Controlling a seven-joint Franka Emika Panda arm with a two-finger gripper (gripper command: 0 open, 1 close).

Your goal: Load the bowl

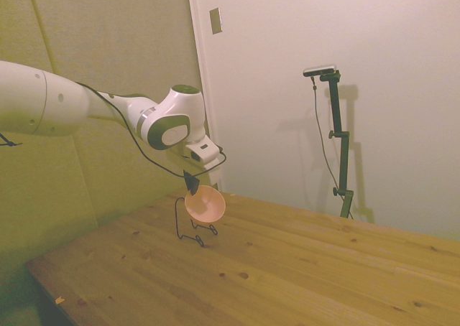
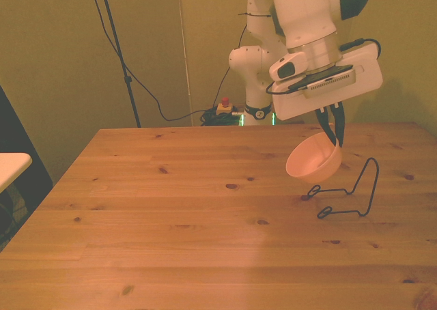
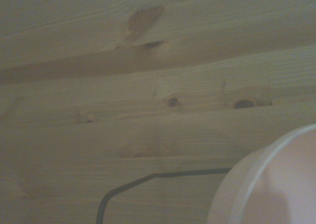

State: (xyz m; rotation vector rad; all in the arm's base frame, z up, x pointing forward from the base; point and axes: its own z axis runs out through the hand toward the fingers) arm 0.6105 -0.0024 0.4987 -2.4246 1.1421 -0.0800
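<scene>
The gripper [image 2: 334,136] is clamped on the rim of the bowl [image 2: 313,161], which hangs from the dark fingers [image 2: 339,129] well clear of the table [image 2: 171,207], tipped so that its opening faces sideways rather than up. From the side the bowl [image 1: 205,203] shows the same tilt, held in the air under the wrist. The relation that matters next, to my eye, is bowl to wire rack [image 2: 348,194]: the rack stands on the wood just below the bowl and a little toward the front view's right (its tall loop rises close beside the bowl's lower edge). The wrist camera shows the bowl's pale rim [image 3: 261,184] with a rack wire [image 3: 148,184] running behind it. Loading looks like a short lowering move, with the bowl kept on edge.
</scene>
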